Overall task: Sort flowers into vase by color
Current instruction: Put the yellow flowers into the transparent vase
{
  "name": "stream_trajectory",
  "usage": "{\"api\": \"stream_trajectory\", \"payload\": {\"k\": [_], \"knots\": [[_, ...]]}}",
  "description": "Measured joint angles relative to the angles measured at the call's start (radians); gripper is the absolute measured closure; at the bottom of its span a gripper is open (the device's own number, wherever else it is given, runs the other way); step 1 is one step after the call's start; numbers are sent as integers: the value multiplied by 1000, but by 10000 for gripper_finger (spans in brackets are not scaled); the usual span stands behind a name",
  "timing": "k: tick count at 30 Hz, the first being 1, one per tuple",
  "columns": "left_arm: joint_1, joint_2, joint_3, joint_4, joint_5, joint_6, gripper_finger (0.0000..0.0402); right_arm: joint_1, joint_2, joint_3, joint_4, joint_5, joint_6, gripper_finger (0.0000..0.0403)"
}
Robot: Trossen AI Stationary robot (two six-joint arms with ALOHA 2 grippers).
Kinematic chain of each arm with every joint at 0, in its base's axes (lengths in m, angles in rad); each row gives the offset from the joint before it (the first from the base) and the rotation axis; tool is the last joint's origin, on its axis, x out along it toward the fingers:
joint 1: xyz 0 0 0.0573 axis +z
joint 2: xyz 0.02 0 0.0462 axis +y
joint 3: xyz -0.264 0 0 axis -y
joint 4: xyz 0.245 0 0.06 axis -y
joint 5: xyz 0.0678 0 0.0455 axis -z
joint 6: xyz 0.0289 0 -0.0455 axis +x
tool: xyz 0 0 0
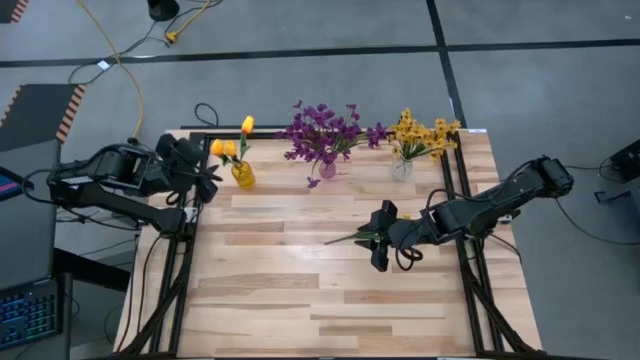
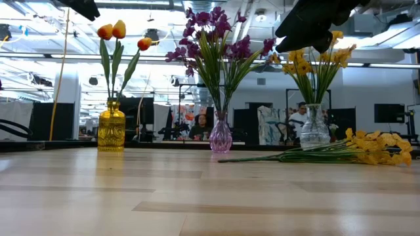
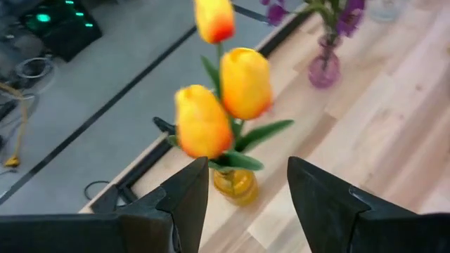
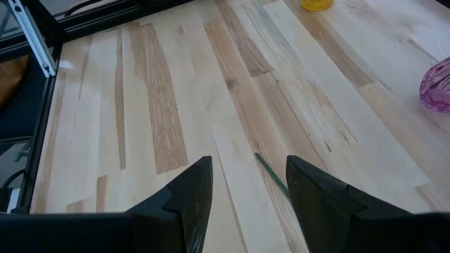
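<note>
Left gripper (image 1: 207, 180) sits at the table's (image 1: 330, 300) left back corner, just beside the yellow vase (image 1: 243, 176). Fingers (image 3: 190, 200) spread, nothing between them. Wrist view looks past them onto the tulips (image 3: 232, 91), close ahead but apart from the fingers. Three tulips stand upright in the yellow vase, orange-yellow buds on green stems.

Next along the back edge: pink vase (image 1: 328, 168) with purple flowers (image 1: 325, 130), full bunch, upright. Then clear vase (image 1: 401, 168) with yellow flowers (image 1: 425, 135), also upright.

One yellow sprig (image 2: 328, 155) lies flat on the table in front of the clear vase, stem pointing left, blossoms to the right in the low view. From above its stem (image 1: 345, 238) pokes out left of the right gripper.

Right gripper (image 1: 381, 237) hangs over that sprig, right of table centre, raised above it in the low view. Fingers (image 4: 190, 200) spread, holding nothing; the green stem runs on the wood between them in the wrist view.

People show faintly in the room behind the table.
</note>
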Motion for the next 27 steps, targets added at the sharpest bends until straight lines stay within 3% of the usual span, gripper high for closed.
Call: {"api": "stream_trajectory", "payload": {"k": [10,27], "knots": [[0,0,0,13,82,-2,219,0,0,0,0,0,0,196],[-42,0,0,32,75,24,219,1,0,0,0,-3,3,196]]}}
